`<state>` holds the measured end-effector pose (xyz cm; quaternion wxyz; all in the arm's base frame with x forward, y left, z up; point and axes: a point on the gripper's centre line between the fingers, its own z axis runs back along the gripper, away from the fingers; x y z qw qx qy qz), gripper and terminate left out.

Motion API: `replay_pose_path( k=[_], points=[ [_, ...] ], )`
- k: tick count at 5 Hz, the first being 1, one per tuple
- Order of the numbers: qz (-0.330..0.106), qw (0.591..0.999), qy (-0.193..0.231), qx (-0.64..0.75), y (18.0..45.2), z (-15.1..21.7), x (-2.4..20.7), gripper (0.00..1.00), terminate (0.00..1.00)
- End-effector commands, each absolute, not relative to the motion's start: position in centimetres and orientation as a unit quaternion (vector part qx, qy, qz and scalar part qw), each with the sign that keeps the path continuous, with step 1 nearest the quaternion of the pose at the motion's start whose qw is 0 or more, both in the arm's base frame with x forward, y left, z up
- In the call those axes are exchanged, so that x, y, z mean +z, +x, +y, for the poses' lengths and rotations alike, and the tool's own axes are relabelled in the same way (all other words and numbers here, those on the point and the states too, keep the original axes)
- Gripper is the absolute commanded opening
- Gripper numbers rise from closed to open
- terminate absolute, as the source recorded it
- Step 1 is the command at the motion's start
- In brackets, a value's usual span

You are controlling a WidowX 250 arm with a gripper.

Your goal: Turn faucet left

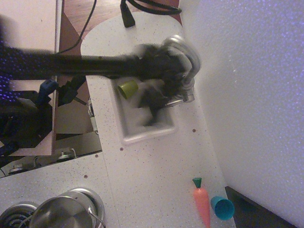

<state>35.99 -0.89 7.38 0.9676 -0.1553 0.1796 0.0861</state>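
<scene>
The silver gooseneck faucet (189, 52) stands at the right edge of the small white sink (142, 133), its arched spout reaching up and to the left. My black arm comes in from the left, and my gripper (159, 92) is a blurred dark mass over the right side of the sink, right against the faucet's base and side lever, which it partly hides. The blur hides how the jaws stand.
An olive-green cup (128, 89) lies in the sink's upper left. An orange toy carrot (201, 202) and a teal cup (222, 207) lie at the lower right. A steel pot (64, 214) sits on the stove at the bottom left. A white wall runs along the right.
</scene>
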Motion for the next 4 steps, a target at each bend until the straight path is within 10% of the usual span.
replay_pose_path(
  k=[1,4],
  points=[
    [0.097,0.98,-0.144,0.095,35.2,3.7,13.7,1.0,0.0],
    [0.267,0.961,-0.073,0.001,31.9,-0.6,12.4,1.0,0.0]
  ],
)
